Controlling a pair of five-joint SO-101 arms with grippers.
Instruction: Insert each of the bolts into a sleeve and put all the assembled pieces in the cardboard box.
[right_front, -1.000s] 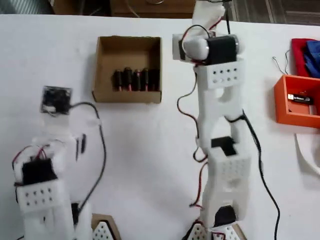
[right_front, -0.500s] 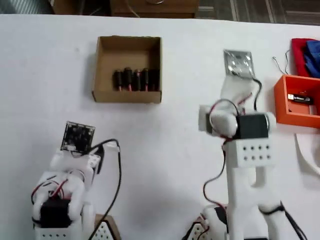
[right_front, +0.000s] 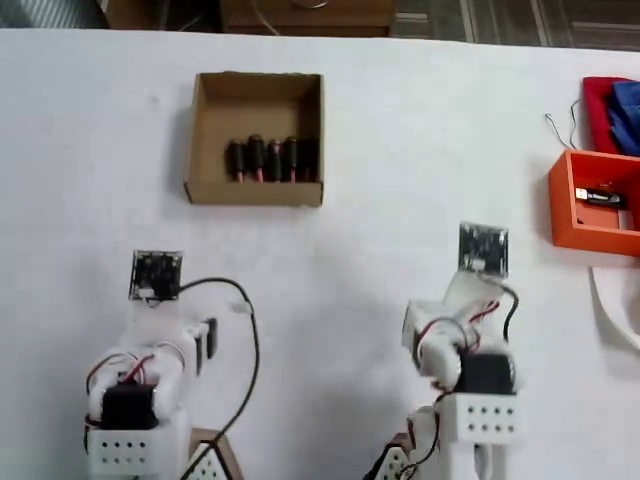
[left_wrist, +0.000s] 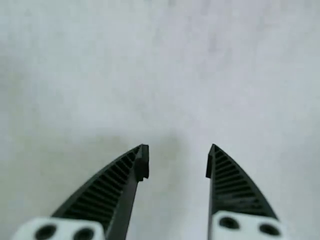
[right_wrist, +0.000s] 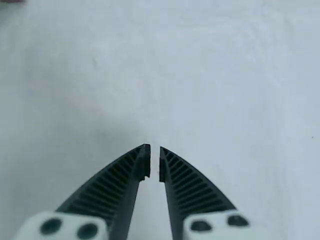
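Observation:
The cardboard box (right_front: 212, 140) stands open at the back of the white table, left of centre. Several black bolt-and-sleeve pieces (right_front: 272, 158) lie in a row inside it. My left arm (right_front: 140, 400) is folded back at the near left edge, well away from the box. Its gripper (left_wrist: 177, 162) hangs open over bare table, holding nothing. My right arm (right_front: 470, 375) is folded back at the near right. The right gripper (right_wrist: 154, 162) is shut apart from a thin slit, with nothing in it, above bare table.
An orange tray (right_front: 575, 215) holding a small black item sits at the right edge, with a red and blue object (right_front: 610, 100) behind it. A thin white cable (right_front: 610, 305) curves in front of the tray. Black wires trail from both arms.
Both arms have drawn back toward the near edge. The right arm left the spot beside the box and folded down at the near right; the left arm folded in too.

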